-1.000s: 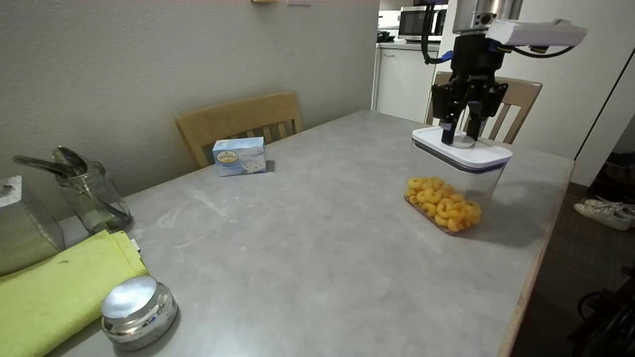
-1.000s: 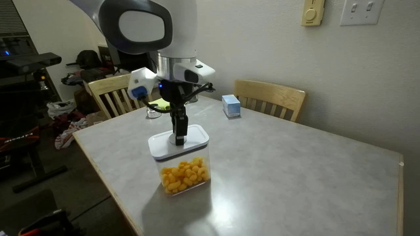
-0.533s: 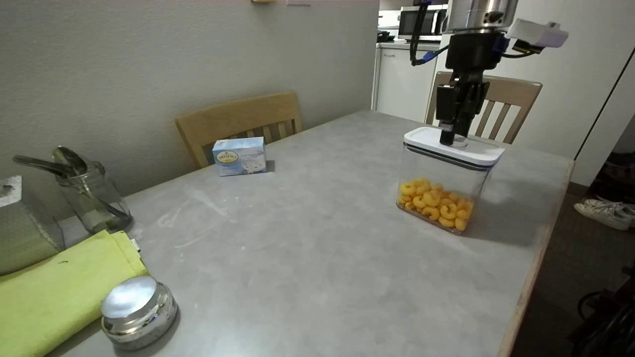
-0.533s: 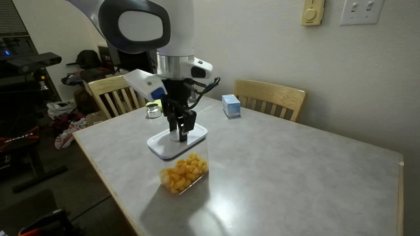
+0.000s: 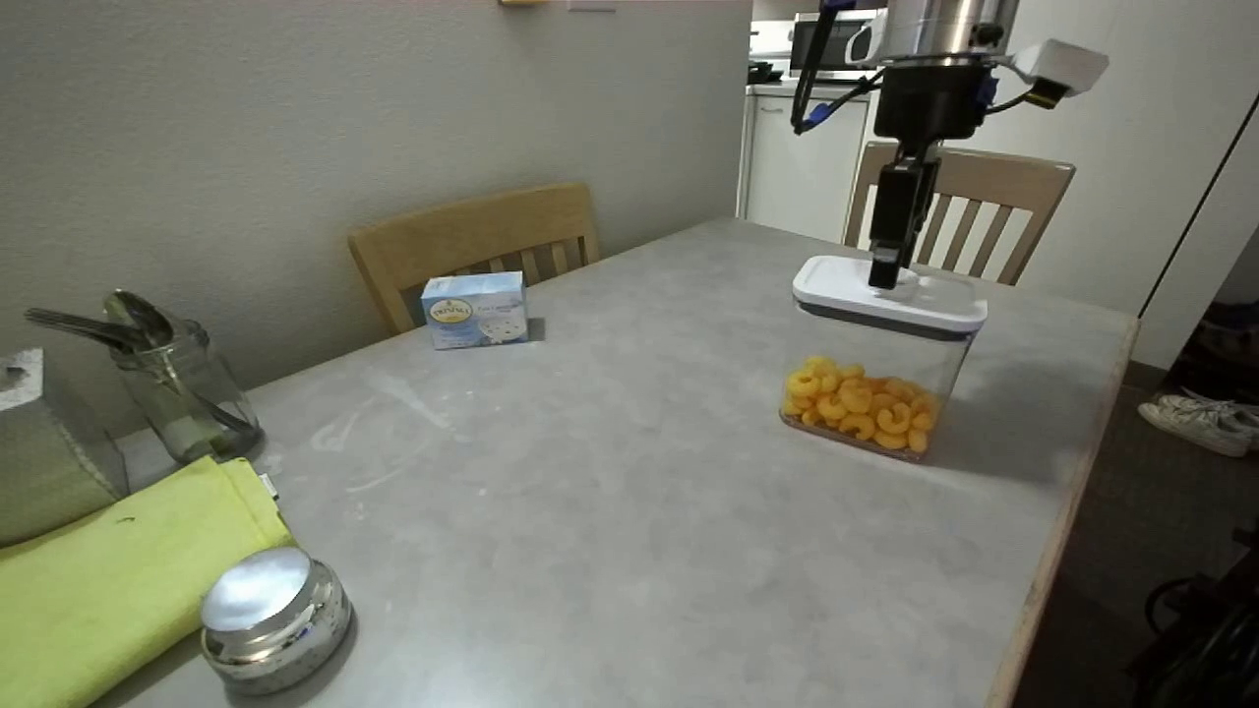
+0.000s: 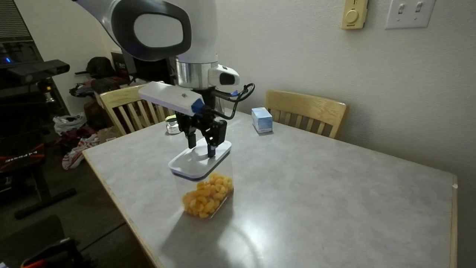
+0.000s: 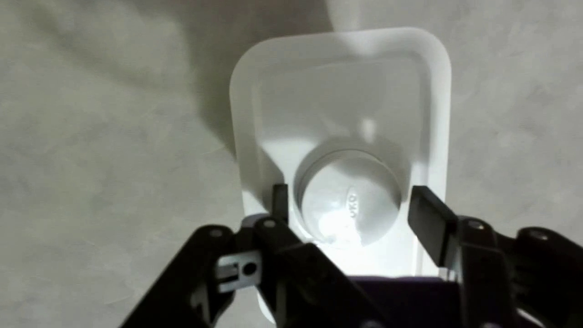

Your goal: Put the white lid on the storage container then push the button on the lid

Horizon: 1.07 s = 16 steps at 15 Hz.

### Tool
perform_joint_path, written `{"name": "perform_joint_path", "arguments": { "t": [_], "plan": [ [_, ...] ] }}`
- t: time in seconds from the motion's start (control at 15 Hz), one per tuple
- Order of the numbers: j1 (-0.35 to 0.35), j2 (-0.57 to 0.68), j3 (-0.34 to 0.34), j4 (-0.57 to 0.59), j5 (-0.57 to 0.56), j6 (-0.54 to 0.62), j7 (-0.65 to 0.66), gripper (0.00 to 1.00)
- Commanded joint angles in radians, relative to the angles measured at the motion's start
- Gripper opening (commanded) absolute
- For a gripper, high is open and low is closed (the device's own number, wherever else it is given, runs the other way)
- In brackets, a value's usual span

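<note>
A gray table [image 5: 610,511] stands along a wall [image 5: 393,108], an arm [image 6: 202,33] extended over it. Near the table's edge a clear tub [image 5: 866,348] stands upright, yellow pieces [image 5: 864,405] in its lower part. The gripper [image 7: 350,200] points down above it, its fingers wide apart. The lid [image 7: 339,107] lies on top of the tub; whether a fingertip touches it, I cannot tell from here. Well apart stand a blue box [image 5: 475,311] and a silver tin [image 5: 275,624]. Between the fingers sits the round button [image 7: 350,200].
</note>
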Motion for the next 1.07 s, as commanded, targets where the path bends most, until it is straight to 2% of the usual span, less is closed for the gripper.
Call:
{"name": "perform_joint_path", "arguments": {
  "t": [0.0, 0.2, 0.27, 0.4, 0.73, 1.0],
  "plan": [
    [-0.008, -0.006, 0.011, -0.005, -0.020, 0.004, -0.001, 0.99],
    [0.000, -0.027, 0.013, -0.005, -0.045, -0.013, 0.043, 1.00],
    [0.004, -0.034, 0.014, -0.004, -0.058, -0.022, 0.066, 0.79],
    [0.008, -0.043, 0.014, 0.000, -0.079, -0.036, 0.105, 0.74],
    [0.015, -0.063, 0.015, 0.011, -0.119, -0.076, 0.172, 0.38],
    [0.017, -0.070, 0.018, 0.013, -0.093, -0.094, 0.188, 0.10]
  ]
}}
